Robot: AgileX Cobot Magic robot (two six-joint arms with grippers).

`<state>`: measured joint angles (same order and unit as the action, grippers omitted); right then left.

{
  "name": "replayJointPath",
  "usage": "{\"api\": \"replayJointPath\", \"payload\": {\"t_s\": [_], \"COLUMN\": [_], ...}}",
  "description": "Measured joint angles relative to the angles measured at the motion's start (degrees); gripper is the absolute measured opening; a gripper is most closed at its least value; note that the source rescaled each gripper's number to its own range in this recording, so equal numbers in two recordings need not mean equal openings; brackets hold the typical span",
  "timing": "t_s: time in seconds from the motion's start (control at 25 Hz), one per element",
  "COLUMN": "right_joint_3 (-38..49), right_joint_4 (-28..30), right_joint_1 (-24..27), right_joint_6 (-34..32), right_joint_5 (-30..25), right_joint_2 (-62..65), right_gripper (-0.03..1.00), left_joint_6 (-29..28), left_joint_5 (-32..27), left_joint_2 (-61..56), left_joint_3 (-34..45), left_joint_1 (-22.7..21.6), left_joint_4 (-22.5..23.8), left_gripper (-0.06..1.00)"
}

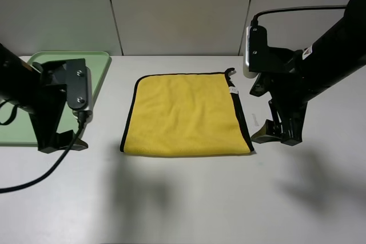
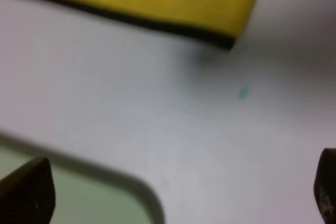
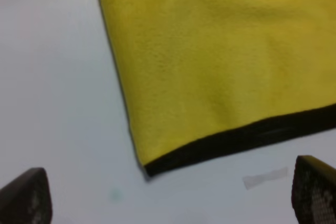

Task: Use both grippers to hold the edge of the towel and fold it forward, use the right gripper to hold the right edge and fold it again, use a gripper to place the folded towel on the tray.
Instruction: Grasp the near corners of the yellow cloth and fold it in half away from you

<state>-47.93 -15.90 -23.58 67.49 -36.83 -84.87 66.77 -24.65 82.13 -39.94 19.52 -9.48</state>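
Yellow towel (image 1: pixel 186 115) laid flat on the bench (image 1: pixel 189 198), not held.
Left gripper (image 1: pixel 64 144) hangs over the corner of the pale green tray (image 1: pixel 98 68), jaws wide, holding nothing. The towel lies to its right, apart from it. Right gripper (image 1: pixel 279 139) stands just beside the towel's black-trimmed right edge, near the front corner, jaws wide and empty.

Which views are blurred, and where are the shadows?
Exterior high: sharp, even light, two diffuse shadows on the table in front of the towel. Left wrist: blurred throughout, towel trim and tray rim smeared. Right wrist: mildly soft, towel weave lost, trim readable.
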Motion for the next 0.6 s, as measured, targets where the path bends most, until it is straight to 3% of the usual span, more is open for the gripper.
{"api": "replayJointPath", "payload": {"t_s": [0.24,0.6], "right_joint_3": [0.00,0.00], "right_joint_4": [-1.31,-2.23], "right_joint_1": [0.00,0.00], "right_joint_6": [0.07,0.12], "right_joint_5": [0.87,2.36], "right_joint_2": [-2.83,-2.83], "right_gripper": [1.00,1.00], "left_joint_6": [2.56,6.13], "left_joint_5": [6.90,14.25], "left_joint_2": [6.23,15.35], "left_joint_3": [-0.04,-0.06], "left_joint_1": [8.10,8.81], "left_joint_4": [-0.79,-0.84], "left_gripper": [0.99,0.99]}}
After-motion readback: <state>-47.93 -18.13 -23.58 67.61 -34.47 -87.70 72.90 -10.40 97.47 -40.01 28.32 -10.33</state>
